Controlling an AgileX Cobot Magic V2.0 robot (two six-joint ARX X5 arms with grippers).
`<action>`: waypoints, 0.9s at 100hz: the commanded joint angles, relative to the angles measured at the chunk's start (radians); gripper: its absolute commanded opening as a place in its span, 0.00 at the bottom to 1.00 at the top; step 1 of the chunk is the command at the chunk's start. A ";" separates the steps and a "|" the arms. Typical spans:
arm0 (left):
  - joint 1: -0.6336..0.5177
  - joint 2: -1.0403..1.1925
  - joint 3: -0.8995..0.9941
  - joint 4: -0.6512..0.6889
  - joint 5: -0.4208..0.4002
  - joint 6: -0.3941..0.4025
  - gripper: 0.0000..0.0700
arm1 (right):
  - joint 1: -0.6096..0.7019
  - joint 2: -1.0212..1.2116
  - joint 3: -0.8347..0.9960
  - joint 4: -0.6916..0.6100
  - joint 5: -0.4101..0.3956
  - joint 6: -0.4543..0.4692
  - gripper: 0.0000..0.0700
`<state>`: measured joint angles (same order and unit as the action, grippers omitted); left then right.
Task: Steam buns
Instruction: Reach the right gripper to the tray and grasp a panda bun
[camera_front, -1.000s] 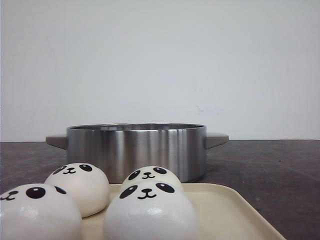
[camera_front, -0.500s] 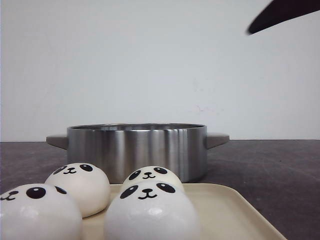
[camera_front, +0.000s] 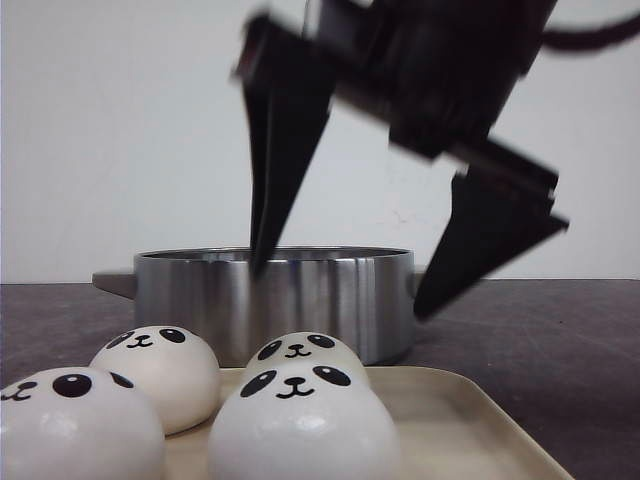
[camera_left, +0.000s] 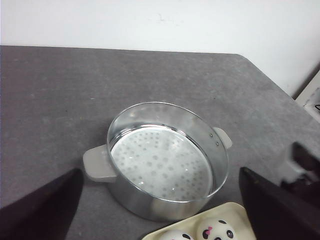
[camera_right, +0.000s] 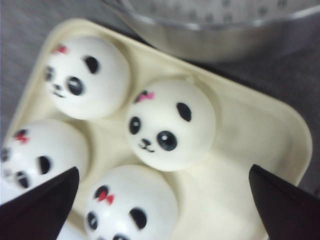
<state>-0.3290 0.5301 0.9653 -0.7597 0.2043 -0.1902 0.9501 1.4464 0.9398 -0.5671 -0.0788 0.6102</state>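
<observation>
I count two containers on my screens. The first is a steel pot (camera_front: 273, 300) with two stub handles, sitting on the dark table (camera_front: 560, 350). From the left wrist camera I look straight into it: a perforated steamer plate (camera_left: 161, 165) lies flat across its bottom and I see no food on it.

The second is a cream tray (camera_right: 240, 150) just in front of the pot, on the near side. It carries all four buns (camera_right: 170, 122), white domes with black panda faces, packed together at the left part of the tray in a two-by-two cluster, neighbours touching or nearly so. The right part of the tray is bare. In the right wrist view each bun also has a small red or pink bow mark on its head.

My right gripper (camera_front: 345, 270) hangs above the tray and in front of the pot, blurred, its two dark fingers spread wide with nothing between them. Its fingertips frame the bun cluster in the wrist view, well above it.

My left gripper (camera_left: 160, 220) is also spread wide and holds nothing, hovering high over the near side of the pot.
</observation>
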 joint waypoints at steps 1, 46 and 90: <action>-0.011 0.005 0.013 0.011 -0.011 0.022 0.87 | 0.009 0.043 0.050 0.012 0.000 0.010 0.98; -0.037 0.005 0.013 -0.041 -0.025 0.022 0.87 | -0.005 0.256 0.157 -0.064 0.001 0.006 0.85; -0.039 0.005 0.013 -0.039 -0.051 0.025 0.87 | -0.047 0.280 0.157 -0.033 0.005 0.007 0.64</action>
<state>-0.3634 0.5301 0.9653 -0.8101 0.1581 -0.1749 0.9020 1.7050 1.0813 -0.6052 -0.0772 0.6098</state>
